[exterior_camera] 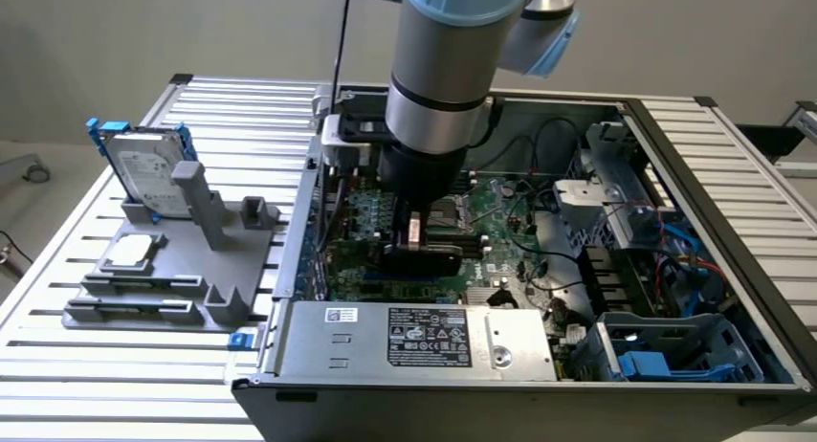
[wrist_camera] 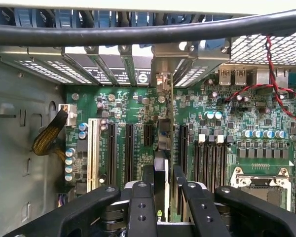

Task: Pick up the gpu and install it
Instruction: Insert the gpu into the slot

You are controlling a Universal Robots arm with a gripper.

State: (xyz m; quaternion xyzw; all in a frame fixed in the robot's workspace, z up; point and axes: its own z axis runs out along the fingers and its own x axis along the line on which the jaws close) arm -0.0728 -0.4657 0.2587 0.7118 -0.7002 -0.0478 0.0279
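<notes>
The hand (exterior_camera: 419, 230) is reaching down into the open computer case (exterior_camera: 664, 145) and pinching the graphics card (wrist_camera: 164, 140) between its two black fingers (wrist_camera: 140, 202), one on each flat face. The card is standing on edge over the long slots (wrist_camera: 129, 153) of the green main board (wrist_camera: 227, 113), with its metal end plate close to the row of slot covers (wrist_camera: 108, 74) in the case wall. Whether its lower edge is already sitting in a slot, I cannot tell.

The card is looking light and stiff but fragile. The bare circuit side and edge contacts are not for squeezing, so gripping the plastic cover and the opposite face near the top edge seems the safe hold. It would likely not be taking any twisting well.

The case is also holding a silver power box (exterior_camera: 428, 339) at its near side, a blue drive cage (exterior_camera: 671, 351) and loose cables. On the bench (exterior_camera: 77, 404), at the exterior view's left, a grey holder (exterior_camera: 210, 298) is carrying a hard drive (exterior_camera: 143, 169) and a small silver chip (exterior_camera: 133, 254).
</notes>
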